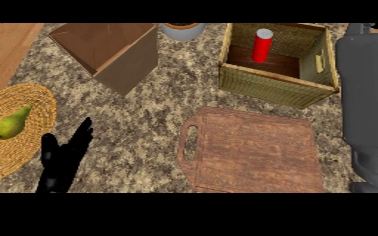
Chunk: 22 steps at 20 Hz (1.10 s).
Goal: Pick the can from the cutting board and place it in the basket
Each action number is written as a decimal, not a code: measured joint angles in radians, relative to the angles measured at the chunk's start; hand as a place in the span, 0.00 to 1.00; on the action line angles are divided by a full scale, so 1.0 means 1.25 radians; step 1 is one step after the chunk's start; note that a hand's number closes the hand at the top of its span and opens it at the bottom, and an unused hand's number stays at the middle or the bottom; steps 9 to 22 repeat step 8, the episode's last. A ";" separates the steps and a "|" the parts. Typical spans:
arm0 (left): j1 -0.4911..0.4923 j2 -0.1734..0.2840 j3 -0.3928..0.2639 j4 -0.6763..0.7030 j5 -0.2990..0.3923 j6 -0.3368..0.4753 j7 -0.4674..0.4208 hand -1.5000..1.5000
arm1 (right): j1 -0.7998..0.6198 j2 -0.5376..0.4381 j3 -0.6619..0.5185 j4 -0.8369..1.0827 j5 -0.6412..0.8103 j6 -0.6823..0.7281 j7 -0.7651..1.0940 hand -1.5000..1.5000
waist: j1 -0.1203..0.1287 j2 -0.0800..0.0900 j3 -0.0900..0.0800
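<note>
One red can (pixel 260 45) was seen standing upright inside the single woven basket (pixel 275 86) at the upper right of the frame, apart from the basket's walls. Below the basket, one brown cutting board (pixel 255 152) with a handle slot at its left edge lay bare on the speckled counter (pixel 166 105). One brown box (pixel 111 50) was set at the upper left, and one grey pot (pixel 182 30) was cut off by the top edge between box and basket. At the left edge, one pear (pixel 13 122) rested on one woven plate (pixel 37 105). The left hand (pixel 63 160) was shown at the lower left with fingers straight and released, holding nothing. Only a grey forearm (pixel 360 95) was visible along the right edge; the right hand's state could not be told.
</note>
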 measured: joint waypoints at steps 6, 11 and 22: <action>0.009 0.005 0.017 0.009 0.006 -0.010 -0.023 0.50 | 0.056 -0.044 -0.054 -0.134 -0.035 0.018 0.041 0.00 | -0.007 -0.002 0.000; 0.010 0.006 0.018 0.006 0.006 -0.010 -0.016 0.50 | 0.092 -0.063 -0.070 -0.187 -0.047 0.043 0.054 0.00 | -0.010 -0.003 0.000; 0.010 0.006 0.018 0.006 0.006 -0.010 -0.016 0.50 | 0.092 -0.063 -0.070 -0.187 -0.047 0.043 0.054 0.00 | -0.010 -0.003 0.000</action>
